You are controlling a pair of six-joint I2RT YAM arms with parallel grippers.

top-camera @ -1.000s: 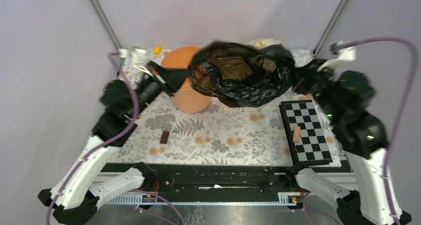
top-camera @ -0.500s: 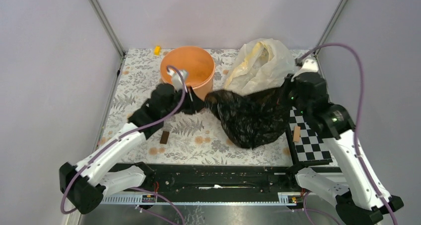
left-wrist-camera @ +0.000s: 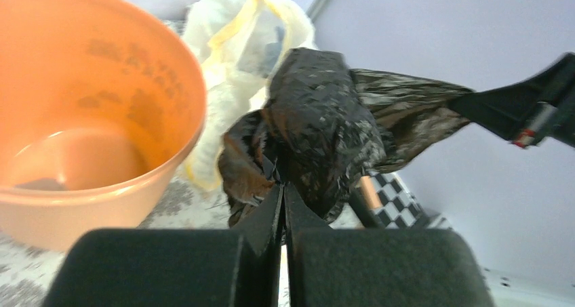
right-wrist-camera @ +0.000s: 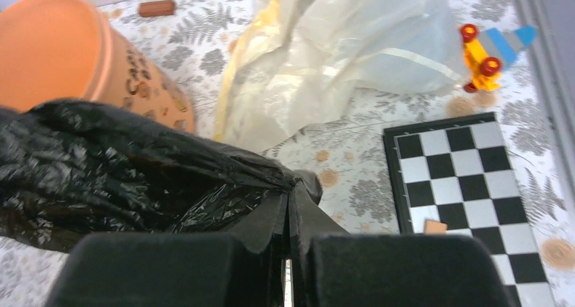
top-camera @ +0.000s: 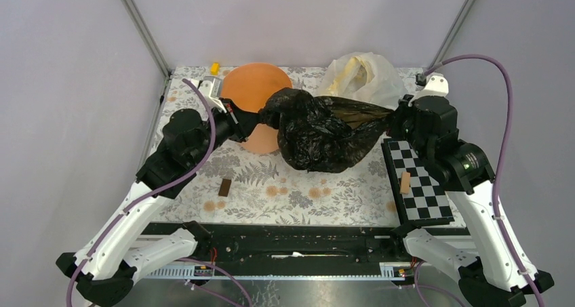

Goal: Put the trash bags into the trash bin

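Observation:
The black trash bag hangs bunched between both grippers above the table, just right of the peach-orange trash bin. My left gripper is shut on the bag's left edge, in front of the bin's right side. My right gripper is shut on the bag's right edge. In the left wrist view the bag sits right of the bin, with my gripper pinching it. In the right wrist view the bag stretches left from my gripper, with the bin behind it.
A cream-white translucent bag lies at the back right. A chessboard with a small tan block lies right. A brown block lies front left. A yellow piece sits back left. A toy lies near the right wall.
Both grippers rose from the low position half a second ago and carried the bag up and left. The bag now hangs bunched beside the bin and partly covers its right rim.

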